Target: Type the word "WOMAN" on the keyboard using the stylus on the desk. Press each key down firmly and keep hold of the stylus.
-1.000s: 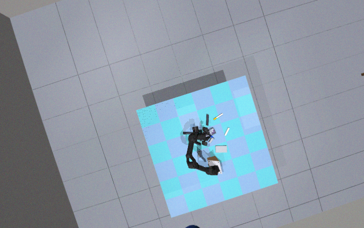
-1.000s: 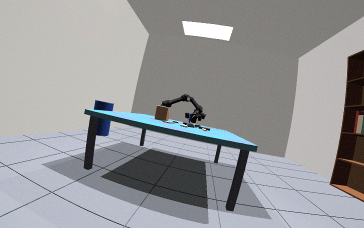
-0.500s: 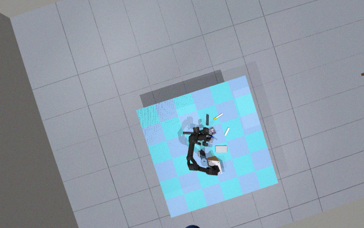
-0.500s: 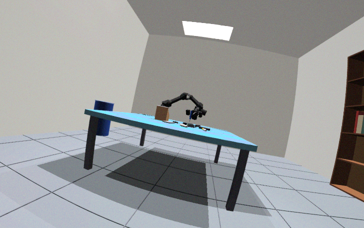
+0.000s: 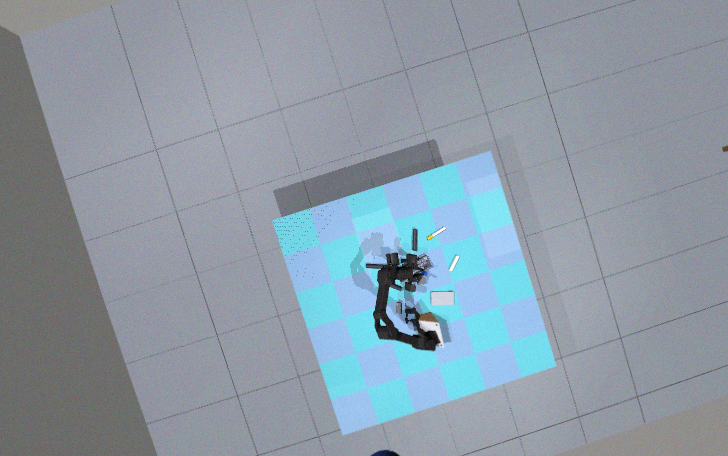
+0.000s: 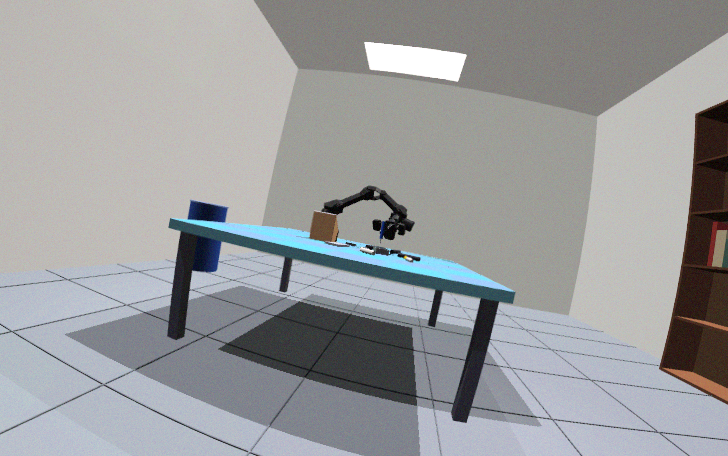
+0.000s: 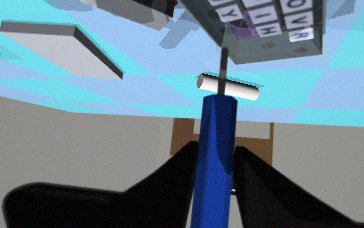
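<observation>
My gripper [image 5: 421, 276] [image 6: 382, 227] [image 7: 215, 151] is shut on the blue stylus [image 6: 381, 230] [image 7: 215, 175], with a black finger on each side of it. The stylus's thin dark tip points away from the fingers. In the wrist view the tip overlaps the near left corner of the grey keyboard [image 5: 425, 261] [image 6: 380, 250] [image 7: 270, 54]. In the exterior view the tip is a little above the keyboard. Light keys with dark letters, Y, H, O, V and R among them, show in the wrist view; the rest of the keyboard is cut off there.
A white slab [image 5: 442, 298] [image 7: 50, 47] and a white cylinder [image 5: 454, 262] [image 7: 245, 91] lie near the keyboard. A yellow-ended white stick [image 5: 437, 232] and a dark bar [image 5: 414, 239] lie beyond it. A brown block [image 6: 323, 226] stands near the arm's base.
</observation>
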Tool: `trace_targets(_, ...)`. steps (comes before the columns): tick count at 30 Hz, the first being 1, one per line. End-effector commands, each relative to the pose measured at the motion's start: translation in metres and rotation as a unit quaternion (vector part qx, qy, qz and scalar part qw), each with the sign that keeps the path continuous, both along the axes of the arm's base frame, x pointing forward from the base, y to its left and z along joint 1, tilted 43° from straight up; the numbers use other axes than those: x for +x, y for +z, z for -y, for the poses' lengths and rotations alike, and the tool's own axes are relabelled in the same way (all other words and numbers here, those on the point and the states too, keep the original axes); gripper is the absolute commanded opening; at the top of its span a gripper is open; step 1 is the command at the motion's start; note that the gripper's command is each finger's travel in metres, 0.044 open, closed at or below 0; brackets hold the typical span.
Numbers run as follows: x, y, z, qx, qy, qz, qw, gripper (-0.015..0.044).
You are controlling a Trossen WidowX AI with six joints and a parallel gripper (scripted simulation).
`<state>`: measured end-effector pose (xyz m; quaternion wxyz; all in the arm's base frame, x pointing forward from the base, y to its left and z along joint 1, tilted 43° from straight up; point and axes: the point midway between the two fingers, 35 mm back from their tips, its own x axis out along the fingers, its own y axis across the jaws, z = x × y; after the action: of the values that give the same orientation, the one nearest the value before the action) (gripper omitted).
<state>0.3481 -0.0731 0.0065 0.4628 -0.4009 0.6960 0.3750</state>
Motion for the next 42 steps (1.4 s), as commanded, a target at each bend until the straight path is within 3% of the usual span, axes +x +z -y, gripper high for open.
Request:
trace_targets(1,0.009,0.000,0.005,-0.001,0.002,-0.001,1.000,0.0000)
trace_targets(23,0.038,-0.017,0.006,-0.002,0.006,-0.002,1.000,0.0000)
trace_targets(26,0.039,-0.019,0.006,-0.002,0.006,-0.002,1.000,0.0079)
trace_targets(42,0.038,-0.018,0.005,-0.002,0.006,-0.002,1.000,0.0081)
